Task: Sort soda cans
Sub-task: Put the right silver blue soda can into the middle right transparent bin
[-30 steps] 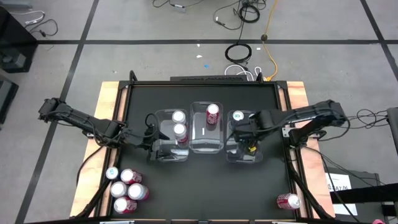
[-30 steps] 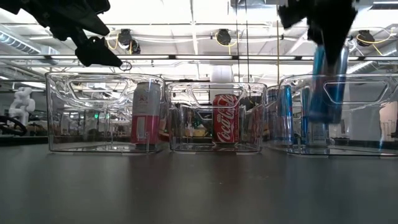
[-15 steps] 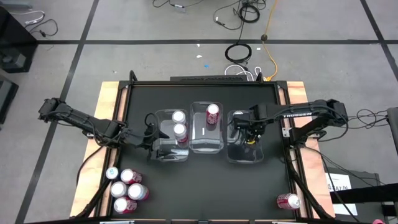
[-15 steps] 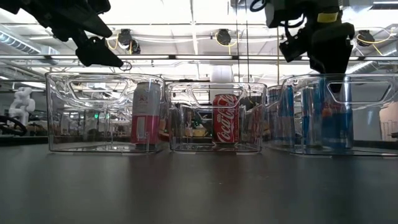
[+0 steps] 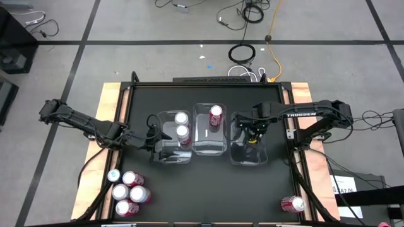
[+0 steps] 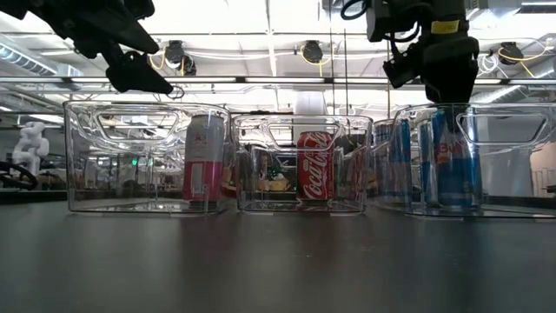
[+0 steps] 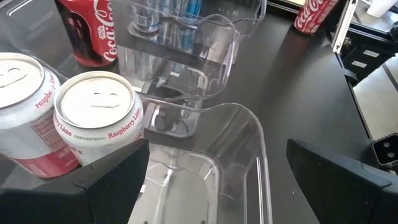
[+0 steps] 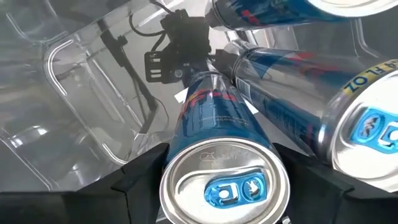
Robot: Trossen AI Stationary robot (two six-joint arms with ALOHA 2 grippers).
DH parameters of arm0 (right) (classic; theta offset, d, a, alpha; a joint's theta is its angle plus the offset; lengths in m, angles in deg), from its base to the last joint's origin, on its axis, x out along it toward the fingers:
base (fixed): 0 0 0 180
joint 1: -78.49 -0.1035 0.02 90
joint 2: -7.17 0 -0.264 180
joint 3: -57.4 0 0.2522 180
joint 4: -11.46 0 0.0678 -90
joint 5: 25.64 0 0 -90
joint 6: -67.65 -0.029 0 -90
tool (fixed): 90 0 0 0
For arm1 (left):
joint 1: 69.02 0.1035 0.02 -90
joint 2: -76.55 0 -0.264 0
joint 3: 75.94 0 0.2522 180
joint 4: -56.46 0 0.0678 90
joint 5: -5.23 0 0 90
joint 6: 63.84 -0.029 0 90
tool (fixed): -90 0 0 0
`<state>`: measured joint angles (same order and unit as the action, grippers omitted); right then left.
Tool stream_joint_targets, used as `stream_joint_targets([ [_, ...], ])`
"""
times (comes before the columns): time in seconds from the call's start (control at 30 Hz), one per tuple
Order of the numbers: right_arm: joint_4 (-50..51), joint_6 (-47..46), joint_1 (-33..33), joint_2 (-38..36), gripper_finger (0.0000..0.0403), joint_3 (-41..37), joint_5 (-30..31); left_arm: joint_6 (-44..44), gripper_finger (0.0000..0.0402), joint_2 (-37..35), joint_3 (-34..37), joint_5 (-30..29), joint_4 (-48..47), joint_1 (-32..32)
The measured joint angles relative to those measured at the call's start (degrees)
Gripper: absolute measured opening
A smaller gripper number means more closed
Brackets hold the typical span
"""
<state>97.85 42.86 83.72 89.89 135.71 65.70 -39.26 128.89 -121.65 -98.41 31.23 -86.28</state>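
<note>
Three clear bins stand in a row mid-table. The left bin (image 5: 172,151) holds two white Raspberry Lime soda cans (image 7: 96,118). A red cola can (image 6: 314,165) stands in the middle bin. The right bin (image 5: 247,154) holds slim blue cans. My right gripper (image 6: 447,87) reaches into it from above, shut on one blue can (image 8: 221,180). My left gripper (image 5: 151,140) hovers open over the near part of the left bin, touching nothing. Several more cans stand grouped at the near-left corner (image 5: 128,192). My right gripper pinches the blue can between its two fingers (image 8: 140,171), just below its silver top (image 8: 186,155). It comes from above, pointing down. The can is upright in the right bin, its base on the bin floor (image 6: 453,202), next to the other blue cans.
A red can (image 5: 291,203) stands upright at the near-right corner. The bins' clear walls (image 6: 148,113) rise around the standing cans. Bare black mat (image 5: 208,189) lies between the bins and the near edge. Cables lie on the floor beyond the far edge.
My right gripper has moved slightly toward the far edge and brought the blue can down into the right bin. The can was lifted and tilted; now it stands upright on the bin floor.
</note>
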Motion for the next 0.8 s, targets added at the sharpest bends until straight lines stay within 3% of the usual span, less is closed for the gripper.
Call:
stream_joint_targets([
  [0.8, 0.9, 0.4, 0.0, 0.1, 0.0268, 0.0, -0.2, 0.0, 0.0386, 0.0, 0.0, -0.1, 0.0, 0.0],
])
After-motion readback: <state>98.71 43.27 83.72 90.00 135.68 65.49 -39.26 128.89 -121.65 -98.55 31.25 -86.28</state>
